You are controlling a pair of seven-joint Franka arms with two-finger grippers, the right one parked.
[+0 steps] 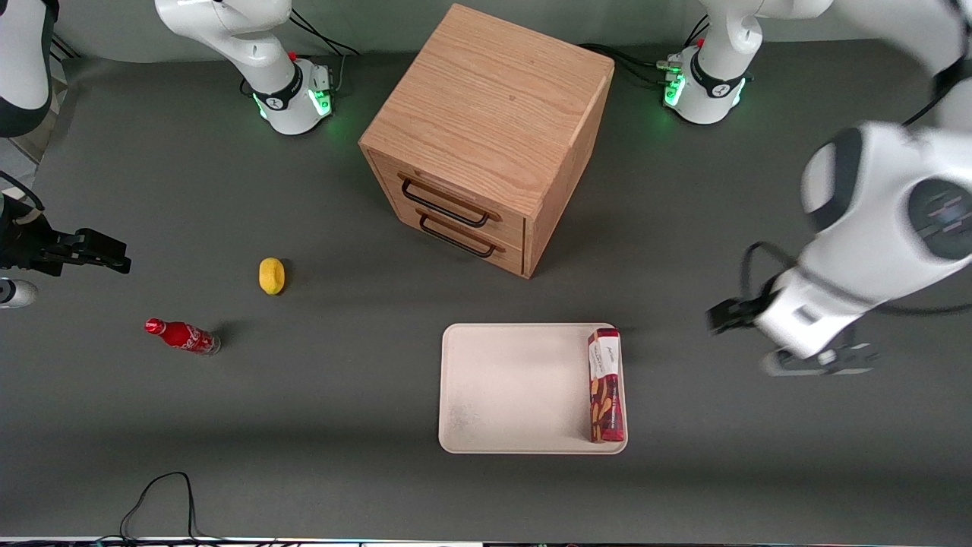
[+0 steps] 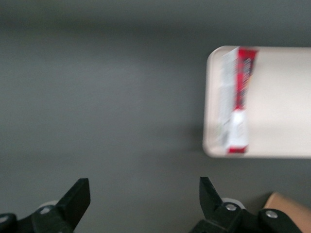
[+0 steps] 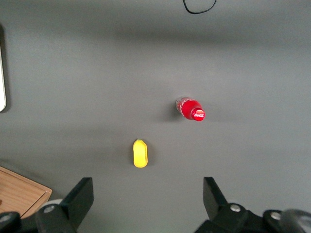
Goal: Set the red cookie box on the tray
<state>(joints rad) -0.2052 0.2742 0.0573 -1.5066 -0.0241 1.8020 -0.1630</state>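
Box (image 1: 606, 385) lay flat on the tray (image 1: 516, 387), along the rim nearest the working arm's end, white label end toward the drawers (image 1: 486, 137). Tool (image 2: 145, 199) hung above bare surface (image 2: 97, 97) just beside the tray, fingers (image 2: 77, 196) wide apart, gripping nothing, well clear of the box.

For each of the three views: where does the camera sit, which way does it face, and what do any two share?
Front view: high, looking down on the table; both arms, drawer cabinet, tray.
Left wrist view: looks down past the open gripper over bare table beside the tray; shares the red cookie box with front.
Right wrist view: looks down; shares lemon and soda bottle with front.
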